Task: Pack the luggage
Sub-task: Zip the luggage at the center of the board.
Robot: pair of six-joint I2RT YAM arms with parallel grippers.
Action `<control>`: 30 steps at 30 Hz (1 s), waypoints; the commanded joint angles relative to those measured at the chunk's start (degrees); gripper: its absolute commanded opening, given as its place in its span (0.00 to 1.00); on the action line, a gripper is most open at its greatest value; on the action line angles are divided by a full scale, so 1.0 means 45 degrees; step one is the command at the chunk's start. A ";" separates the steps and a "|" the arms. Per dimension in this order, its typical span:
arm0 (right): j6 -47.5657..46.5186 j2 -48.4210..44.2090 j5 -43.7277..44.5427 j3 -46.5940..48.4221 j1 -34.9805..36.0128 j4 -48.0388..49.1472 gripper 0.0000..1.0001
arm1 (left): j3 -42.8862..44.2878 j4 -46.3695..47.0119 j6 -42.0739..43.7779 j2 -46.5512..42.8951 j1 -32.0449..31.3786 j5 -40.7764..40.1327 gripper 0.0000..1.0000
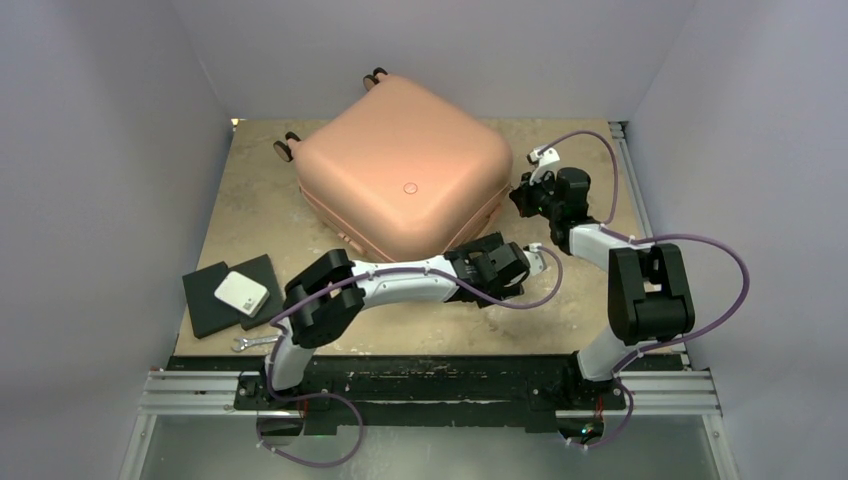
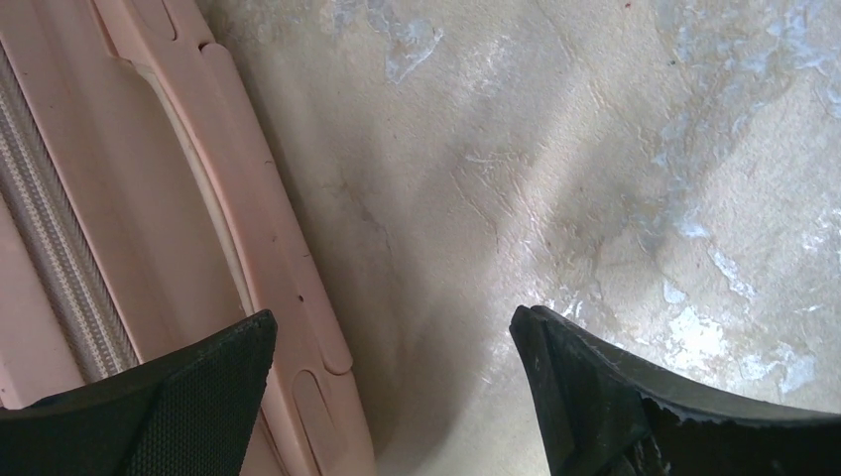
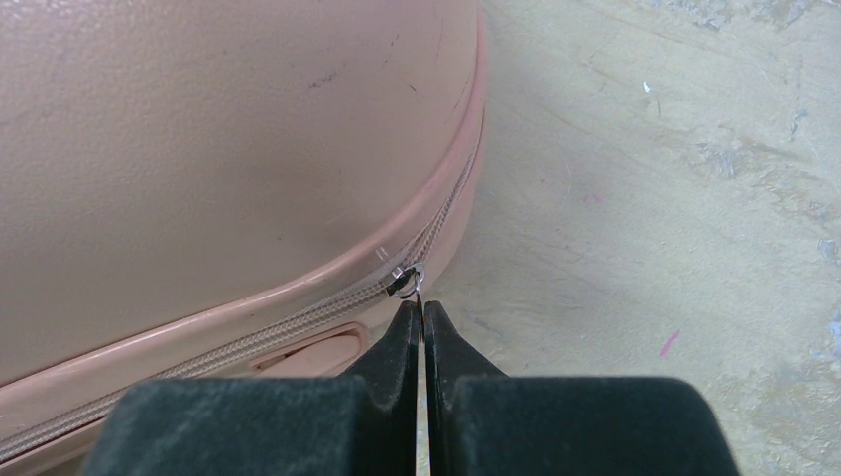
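The salmon-pink luggage (image 1: 405,165) lies shut and flat at the back of the table, wheels toward the far left. My right gripper (image 1: 522,193) is at its right edge. In the right wrist view this gripper (image 3: 423,309) is shut on the small metal zipper pull (image 3: 418,285), at the zipper line of the luggage (image 3: 218,129). My left gripper (image 1: 492,266) hovers low by the near right corner. In the left wrist view this gripper (image 2: 392,322) stands open with the luggage's side handle and bare table between its fingers, and the luggage's (image 2: 149,198) rim runs along the left finger.
A flat black pad (image 1: 215,300) with a white box (image 1: 241,293) on it lies at the near left of the tan table (image 1: 580,300). A metal wrench (image 1: 255,343) rests by the left arm's base. Grey walls close in both sides.
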 commanded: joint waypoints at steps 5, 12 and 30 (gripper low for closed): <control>0.0073 0.0187 0.0895 0.0446 -0.0670 0.0236 0.00 | 0.0682 0.0688 0.0082 0.0454 -0.0344 -0.2498 0.92; 0.0129 0.0110 0.0786 0.0377 -0.0743 0.0207 0.00 | 0.0965 0.1037 0.0596 0.1399 -0.0541 -0.4492 0.92; -0.0145 -0.0069 0.0405 0.0249 -0.0792 0.0226 0.00 | 0.1378 -0.0257 -0.0418 0.1819 0.1095 -0.1725 0.25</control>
